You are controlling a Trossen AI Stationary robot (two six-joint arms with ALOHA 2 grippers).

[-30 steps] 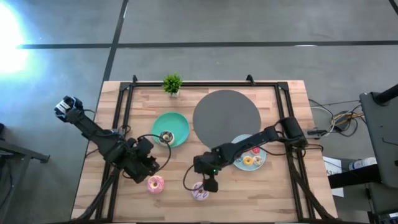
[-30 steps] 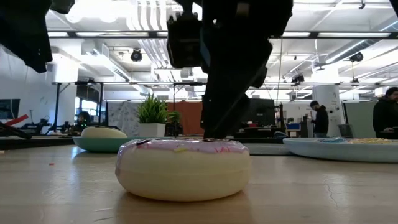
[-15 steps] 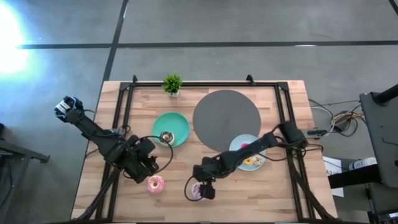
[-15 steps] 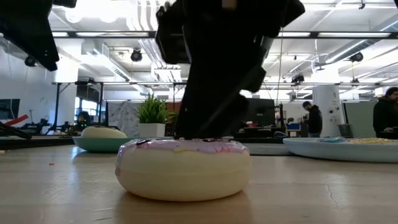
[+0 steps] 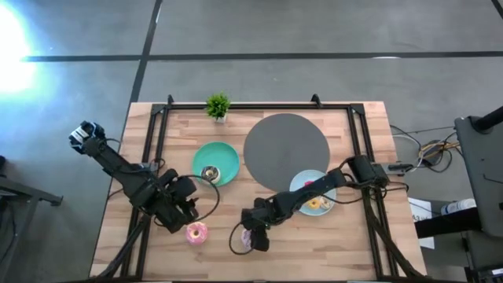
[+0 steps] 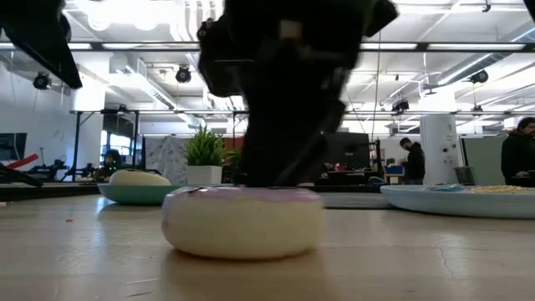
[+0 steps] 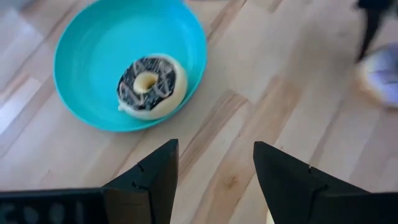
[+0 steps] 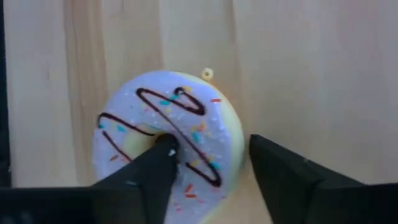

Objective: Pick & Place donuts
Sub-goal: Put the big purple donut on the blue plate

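The pink-white sprinkled donut (image 8: 186, 134) with dark drizzle lies flat on the wood near the table's near edge (image 5: 247, 240) (image 6: 242, 221). My right gripper (image 8: 212, 149) (image 5: 256, 236) stands over it, open, pointing down. The plain pink donut (image 5: 196, 232) lies on the wood to its left. My left gripper (image 7: 214, 155) (image 5: 186, 211) hovers open just beyond that pink donut, touching nothing. The dark chocolate donut (image 7: 149, 84) (image 5: 210, 172) lies in the green plate (image 7: 81, 56). Mini donuts (image 5: 317, 203) lie on the light-blue plate (image 5: 314, 174). My right gripper comes at the sprinkled donut from above, pointing down. One fingertip (image 8: 163, 149) sits in the donut's hole, and the other finger (image 8: 273, 165) stands outside its outer rim (image 8: 239, 140), so they straddle one side of the ring. The donut lies flat on the table.
A dark grey round mat (image 5: 285, 148) covers the table's middle. A small potted plant (image 5: 218, 105) stands at the far edge. Black frame rails (image 5: 157, 134) run along the table's left, right and far sides. People stand in the room beyond the table in the low view.
My right gripper has moved down and toward the table's near-left, onto the sprinkled donut, one finger entering its hole. In the low view the donut has shifted a little and looks narrower than before.
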